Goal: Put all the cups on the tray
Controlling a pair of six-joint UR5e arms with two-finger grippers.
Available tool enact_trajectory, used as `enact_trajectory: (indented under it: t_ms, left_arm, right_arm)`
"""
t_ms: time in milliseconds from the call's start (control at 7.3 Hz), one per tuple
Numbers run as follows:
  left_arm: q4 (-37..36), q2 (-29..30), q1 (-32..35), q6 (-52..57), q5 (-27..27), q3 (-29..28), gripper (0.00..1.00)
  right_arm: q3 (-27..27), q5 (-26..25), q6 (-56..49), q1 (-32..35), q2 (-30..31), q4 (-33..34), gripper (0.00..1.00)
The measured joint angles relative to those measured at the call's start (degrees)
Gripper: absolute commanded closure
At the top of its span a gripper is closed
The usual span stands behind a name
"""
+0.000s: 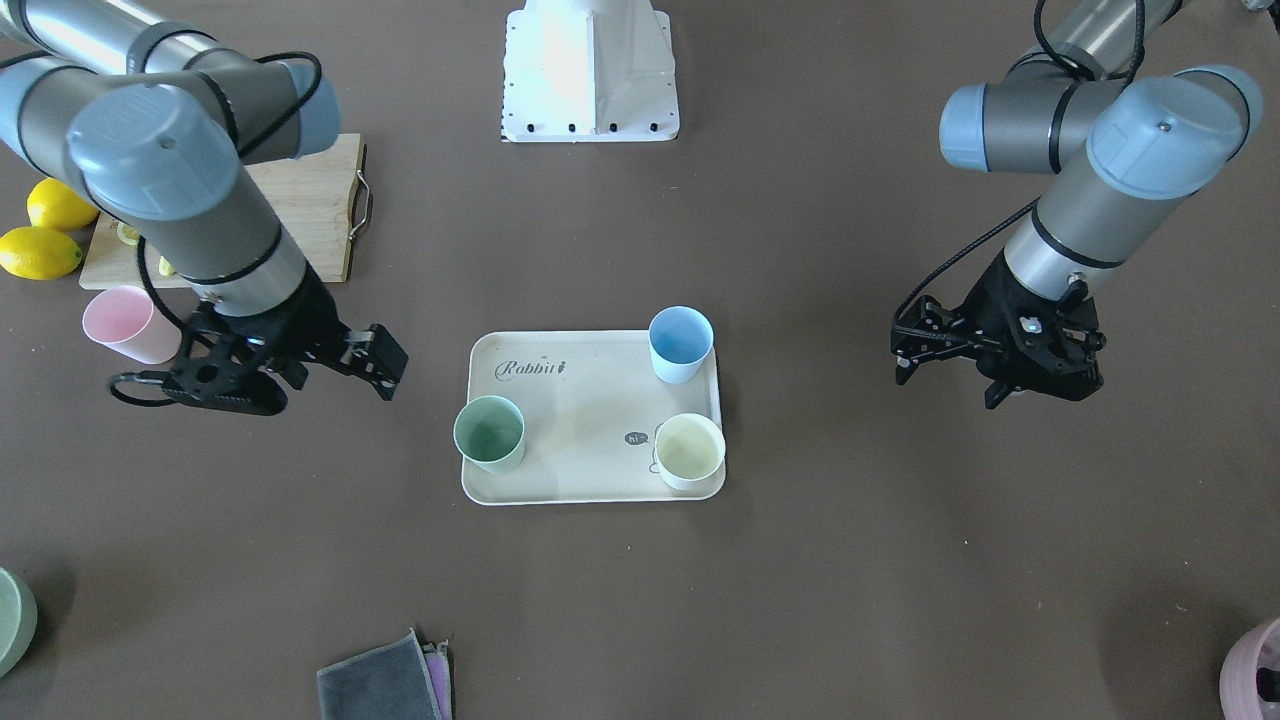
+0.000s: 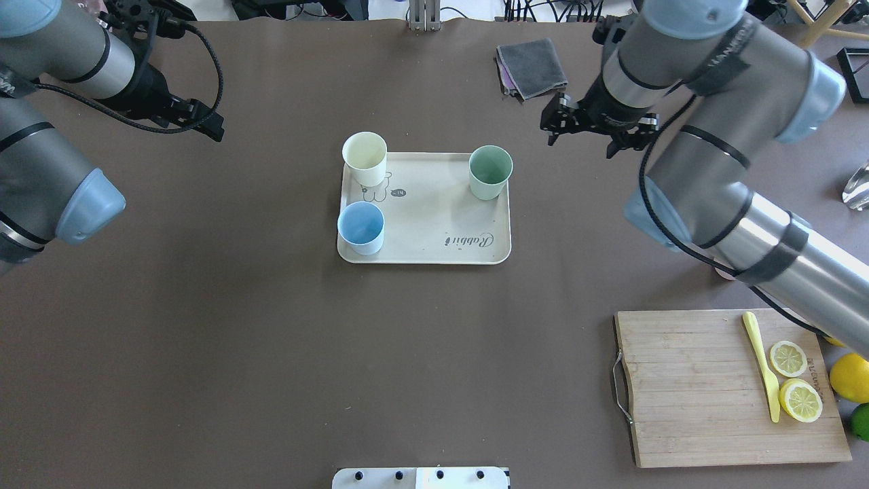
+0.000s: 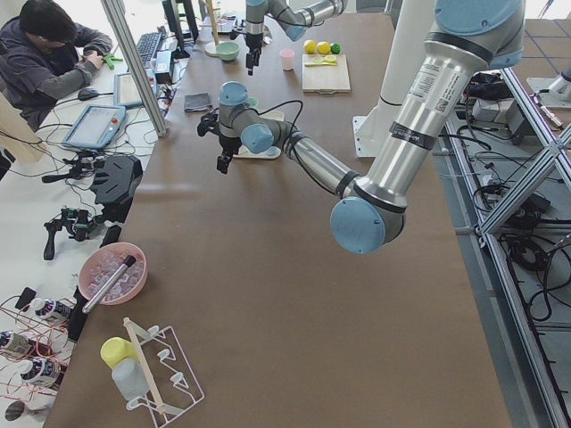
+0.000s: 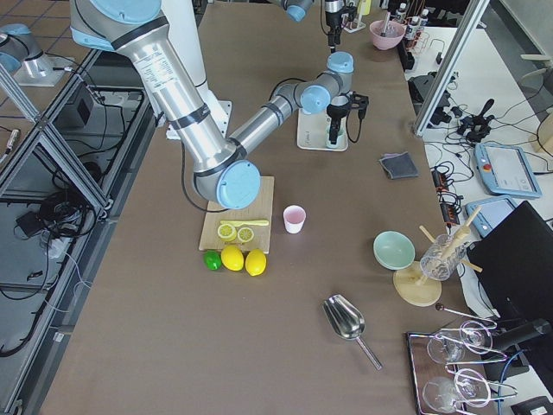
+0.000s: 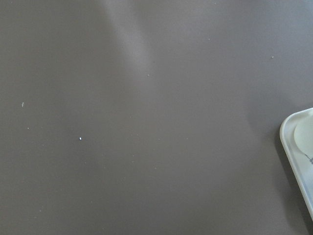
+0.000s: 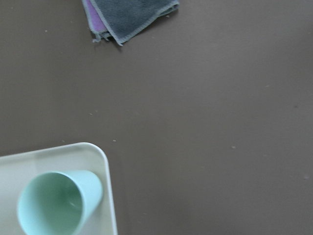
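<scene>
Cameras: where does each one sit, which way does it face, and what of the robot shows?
Front-facing: across the table, facing the base; left arm on its right.
Overhead: behind the robot, looking down at the tray; both arms.
Exterior left: table's left end, looking along it; left arm near.
Exterior right: table's right end; right arm near.
Left wrist: down at bare table, tray corner; no robot.
Right wrist: down at green cup, cloth; no robot.
Shared: front-facing and overhead both show three cups on the tray.
</scene>
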State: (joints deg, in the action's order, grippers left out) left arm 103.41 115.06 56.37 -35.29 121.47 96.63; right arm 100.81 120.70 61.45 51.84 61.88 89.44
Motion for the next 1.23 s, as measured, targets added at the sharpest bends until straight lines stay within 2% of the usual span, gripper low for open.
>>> enact_trajectory:
  t_ms: [137,411,685,959,1096,1234]
  left_arm:
    - [0.0,0.0,0.0,0.0,0.0,0.0,0.02]
    - [0.0,0.0,-0.1,-0.1,-0.1,0.0,0.02]
    - [0.0,0.0,-0.1,-0.1,-0.1,-0.1,0.02]
    - [0.0,0.0,-0.2,-0.1,-0.1,-0.2,0.02]
    - [0.1,0.0,-0.2,-0.1,-0.1,-0.2,0.02]
    - [0.1,0.0,-0.3,-0.1,-0.1,-0.2,0.02]
  right_arm:
    - [5.5,1.3,-6.7,2.5,7.4,0.4,0.00]
    - [10.4,2.4,-19.1,5.7,19.7,-1.3,0.00]
    - [9.8,2.5,-24.8,6.7,29.8,-11.2,0.00]
    - [4.8,2.3,-28.7,6.8,34.6,-21.3,0.03]
    - [2.2,2.1,-29.7,6.8,35.0,-24.2,0.25]
    - [0.9,1.9,-30.0,6.7,34.9,-25.4,0.83]
